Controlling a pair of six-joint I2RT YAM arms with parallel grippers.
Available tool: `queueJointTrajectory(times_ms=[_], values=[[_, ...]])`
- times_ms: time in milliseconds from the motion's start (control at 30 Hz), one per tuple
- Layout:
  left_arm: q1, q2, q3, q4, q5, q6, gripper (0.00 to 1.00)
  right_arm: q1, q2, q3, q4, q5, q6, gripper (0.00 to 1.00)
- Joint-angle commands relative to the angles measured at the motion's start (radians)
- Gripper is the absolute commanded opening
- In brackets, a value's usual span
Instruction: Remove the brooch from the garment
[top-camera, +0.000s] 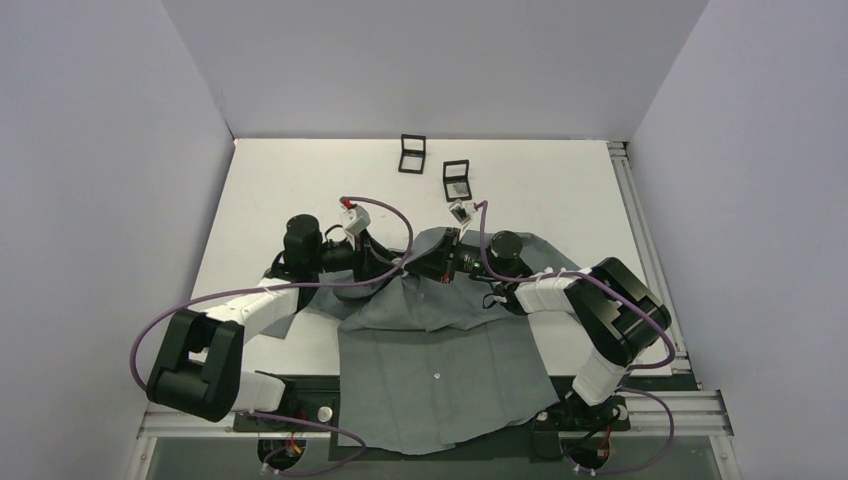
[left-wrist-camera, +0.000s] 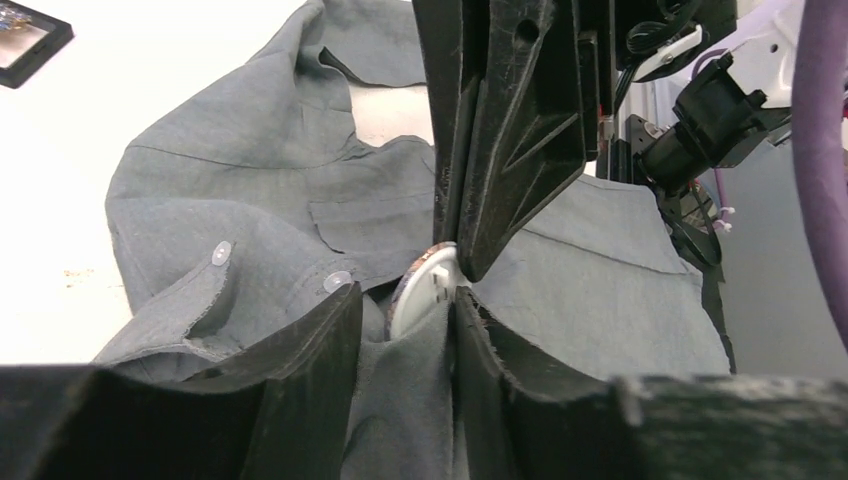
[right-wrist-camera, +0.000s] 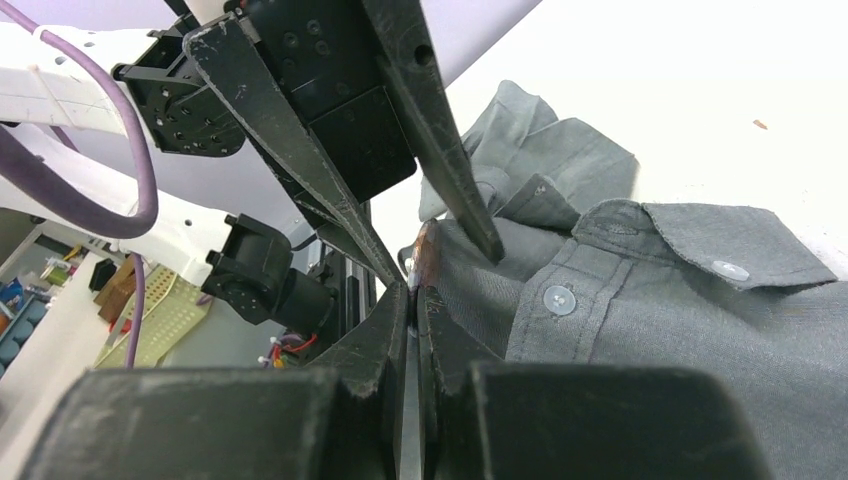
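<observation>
The grey garment lies on the white table, its collar toward the back. Both grippers meet at the collar. The brooch stands on edge on a raised fold of cloth, white back showing with a reddish-brown rim; it also shows in the right wrist view. My left gripper has the fold of garment filling its jaws just below the brooch. My right gripper is shut on the brooch's edge, beside the garment. In the top view the brooch shows as a small pale spot between the left gripper and right gripper.
Two small square black boxes stand open at the back of the table; one shows in the left wrist view. White shirt buttons sit near the collar. A metal rail runs along the table's right edge.
</observation>
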Motion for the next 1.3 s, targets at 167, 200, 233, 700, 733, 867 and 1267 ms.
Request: queueJointTrajectory(times_ms=[167, 200, 233, 700, 733, 867, 1267], values=[[0.008, 0.019, 0.047, -0.004, 0.003, -0.015, 0.21, 0.001, -0.025, -0.013, 0.124, -0.024, -0.021, 0.00], [0.013, 0.020, 0.049, -0.002, 0.008, -0.025, 0.20, 0.000, -0.028, -0.015, 0.113, -0.025, -0.033, 0.00], [0.016, 0.022, 0.048, -0.001, 0.015, -0.031, 0.19, 0.000, -0.030, -0.016, 0.107, -0.025, -0.040, 0.00], [0.055, 0.032, 0.024, 0.082, 0.078, -0.094, 0.08, -0.013, -0.051, -0.019, 0.015, -0.019, -0.119, 0.00], [0.055, 0.031, 0.024, 0.082, 0.084, -0.091, 0.06, -0.011, -0.052, -0.014, 0.009, -0.022, -0.128, 0.00], [0.054, 0.028, 0.018, 0.106, 0.123, -0.099, 0.00, -0.004, -0.051, 0.002, -0.033, -0.051, -0.162, 0.03], [0.053, 0.006, -0.006, 0.129, 0.147, -0.096, 0.00, 0.002, -0.042, 0.029, -0.094, -0.083, -0.216, 0.34]])
